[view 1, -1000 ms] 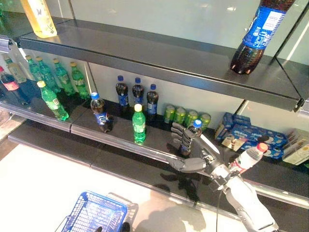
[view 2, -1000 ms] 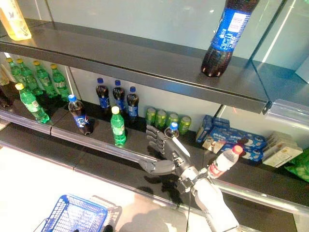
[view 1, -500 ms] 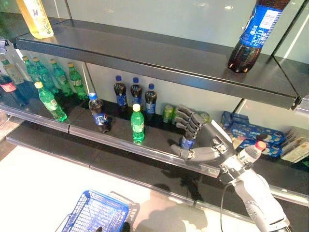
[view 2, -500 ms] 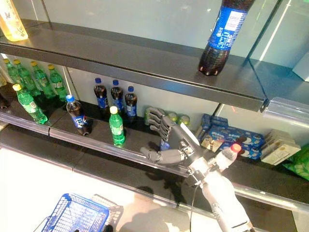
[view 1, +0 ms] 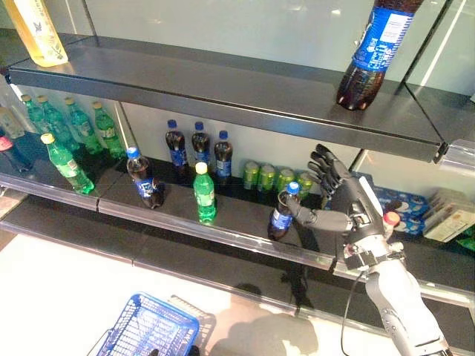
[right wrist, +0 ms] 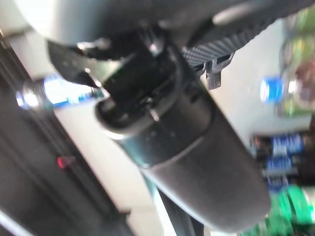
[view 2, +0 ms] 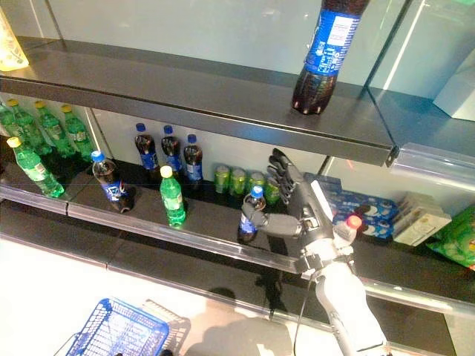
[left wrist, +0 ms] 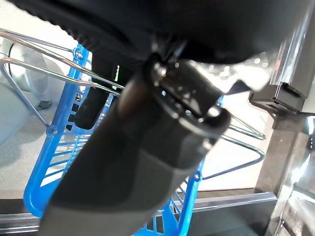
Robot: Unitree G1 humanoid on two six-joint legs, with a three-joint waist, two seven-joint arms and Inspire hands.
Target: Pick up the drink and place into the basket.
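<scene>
Dark right robot hand (view 1: 343, 199) upright, fingers spread, thumb against cola bottle (view 1: 280, 213).

No legible text anywhere. The big cola bottle (view 1: 369, 50) on the top shelf (view 1: 223, 81) has a blue label with white print, too small to read. The small cola bottles (view 1: 198, 144) on the lower shelf, under that top shelf, carry blue labels with print that can't be made out. The green bottles (view 1: 67, 124) have labels too, nothing readable. The blue boxes (view 2: 364, 215) right of the green cans (view 1: 274, 178) show only blurred marks. No numbers or signs show.
</scene>
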